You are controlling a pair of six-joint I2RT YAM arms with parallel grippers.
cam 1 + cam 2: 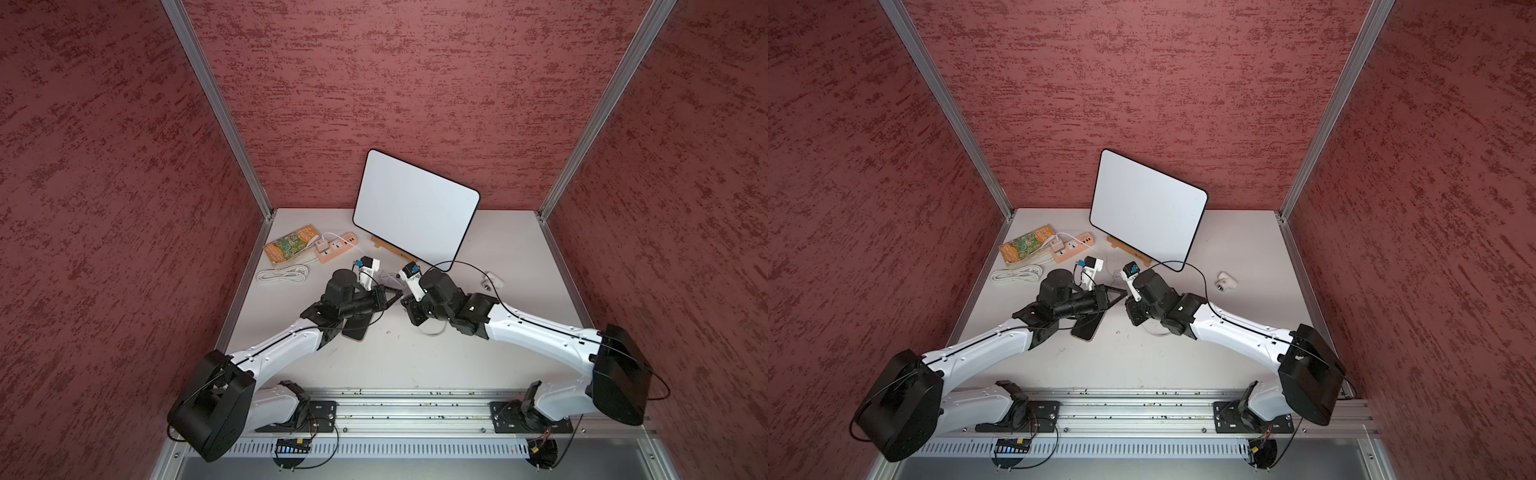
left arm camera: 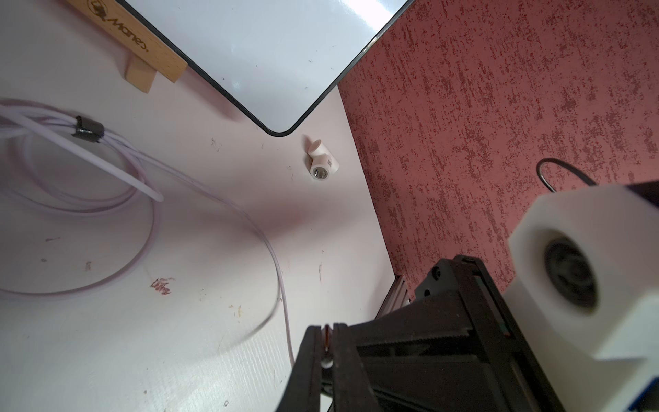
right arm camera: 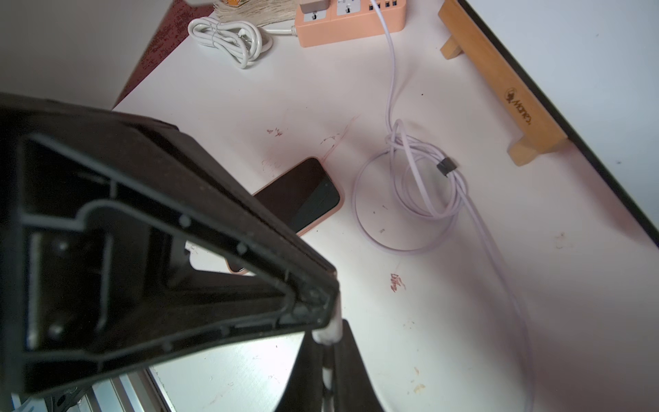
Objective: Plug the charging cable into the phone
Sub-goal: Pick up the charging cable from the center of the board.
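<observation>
In both top views left arm [image 1: 282, 345] is covering far part of phone [image 1: 354, 333]; in right wrist view left tool [image 3: 330, 312] is hiding its middle. Plug end of charging cable [image 3: 401, 141] is sitting hidden btwn tool tips, too blurred to ID. Whiteboard [image 2: 271, 53] is getting cropped by frame edge.

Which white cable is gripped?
The thin charging cable, loosely coiled with a black tie; the left gripper and right gripper pinch its end. The thicker folded cord lies free.
</observation>
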